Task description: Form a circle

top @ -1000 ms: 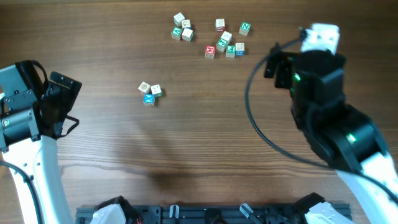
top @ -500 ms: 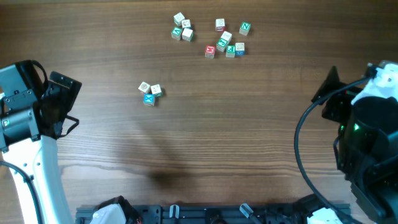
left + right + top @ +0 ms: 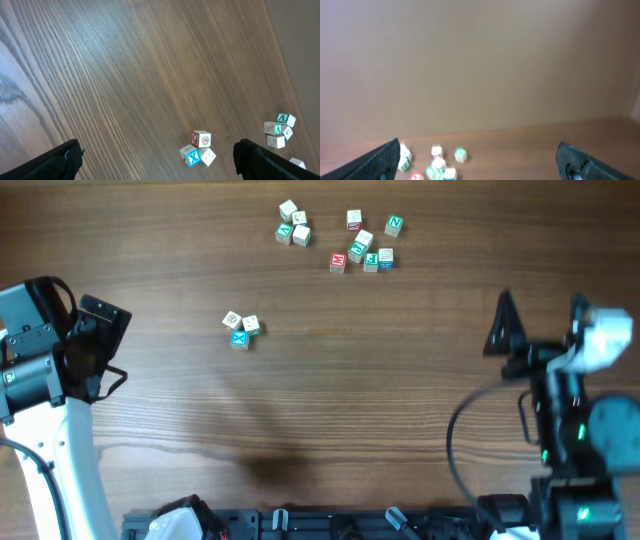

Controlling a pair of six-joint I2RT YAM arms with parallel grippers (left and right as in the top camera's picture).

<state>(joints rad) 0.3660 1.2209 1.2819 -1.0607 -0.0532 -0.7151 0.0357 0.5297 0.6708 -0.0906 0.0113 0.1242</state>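
No circle shows on the table. Three small letter cubes touch in a tight clump left of centre: a blue-faced one (image 3: 239, 339), a tan one (image 3: 232, 320) and a white one (image 3: 251, 326). The left wrist view shows the blue X cube (image 3: 192, 157) with the two pale ones beside it, ahead of the fingers. My left gripper (image 3: 110, 345) (image 3: 160, 165) stands open and empty at the left edge, well apart from the clump. At the right side my right gripper (image 3: 540, 315) (image 3: 480, 165) is open and empty, fingers pointing to the far edge.
Two loose groups of letter cubes lie at the far side: several pale ones (image 3: 293, 225) and several with red and green faces (image 3: 362, 245) (image 3: 437, 165). A black cable (image 3: 455, 440) loops off the right arm. A dark rail (image 3: 330, 525) runs along the near edge.
The right arm has drawn back from beside the far cube groups to the right side and now points its fingers to the far edge. The left arm and the cubes have not moved.
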